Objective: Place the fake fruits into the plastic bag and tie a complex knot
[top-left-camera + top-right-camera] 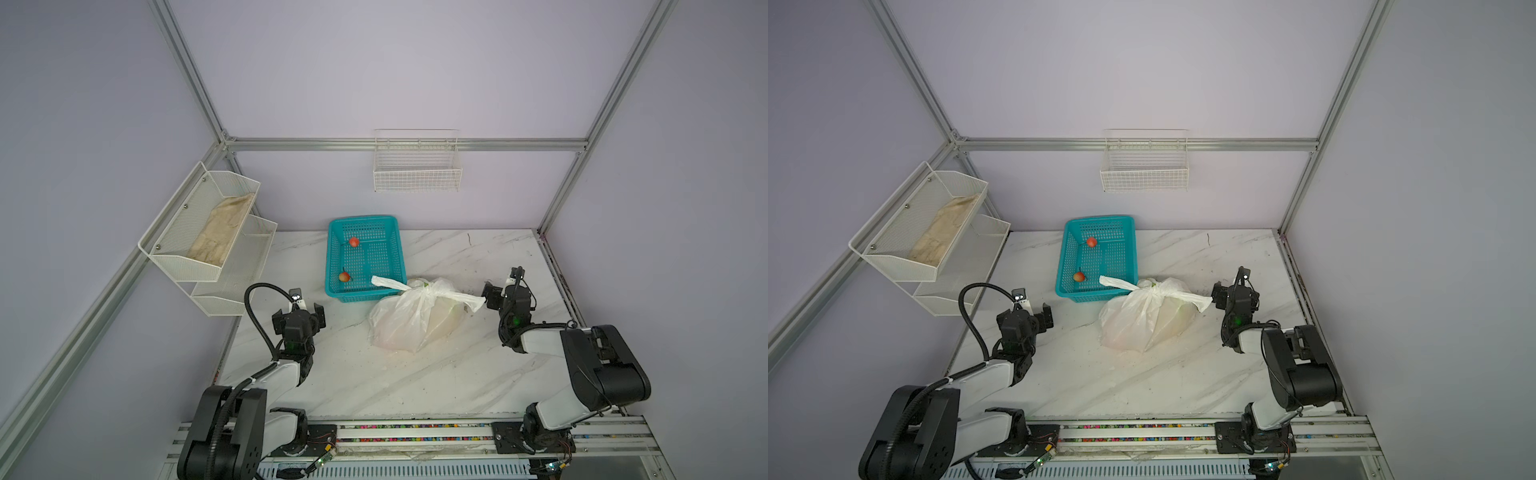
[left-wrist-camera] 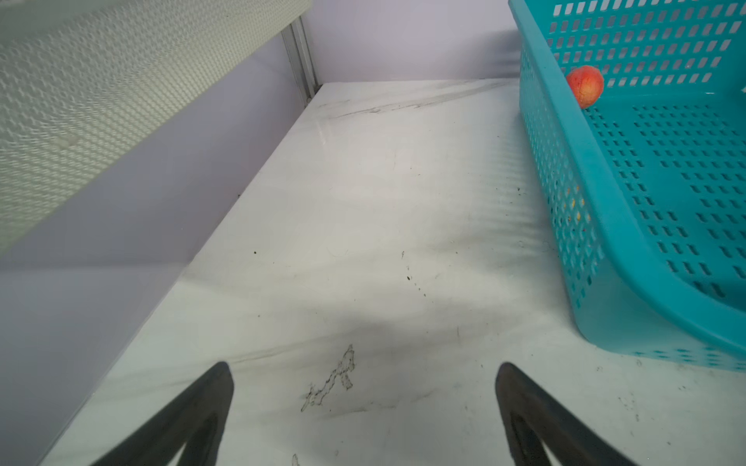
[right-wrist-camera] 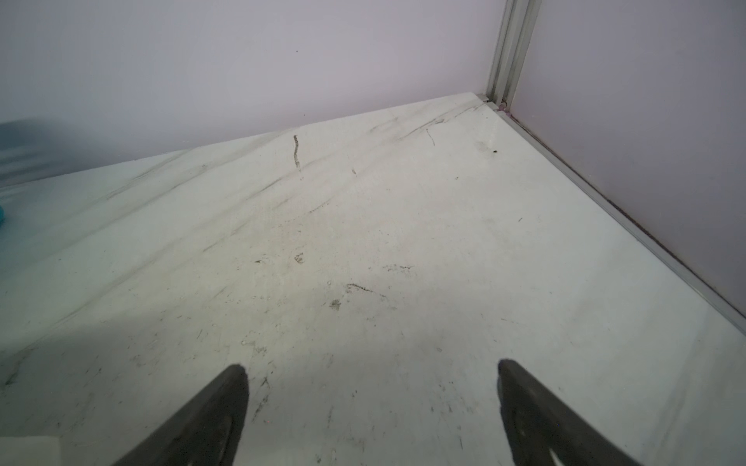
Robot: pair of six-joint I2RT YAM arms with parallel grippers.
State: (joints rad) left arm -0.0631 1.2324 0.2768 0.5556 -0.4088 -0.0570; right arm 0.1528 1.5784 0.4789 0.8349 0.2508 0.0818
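The plastic bag lies bulging on the marble table, translucent white, its contents only dimly visible. Its handles are tied in the knot, with ends sticking out left and right. Two red fake fruits lie in the teal basket; the left wrist view shows one fruit. My left gripper is open and empty, left of the bag. My right gripper is open and empty, beside the right handle end.
The teal basket stands behind the bag, with one handle end draped over its front rim. A white mesh shelf holding a beige cloth hangs on the left wall. A wire basket hangs on the back wall.
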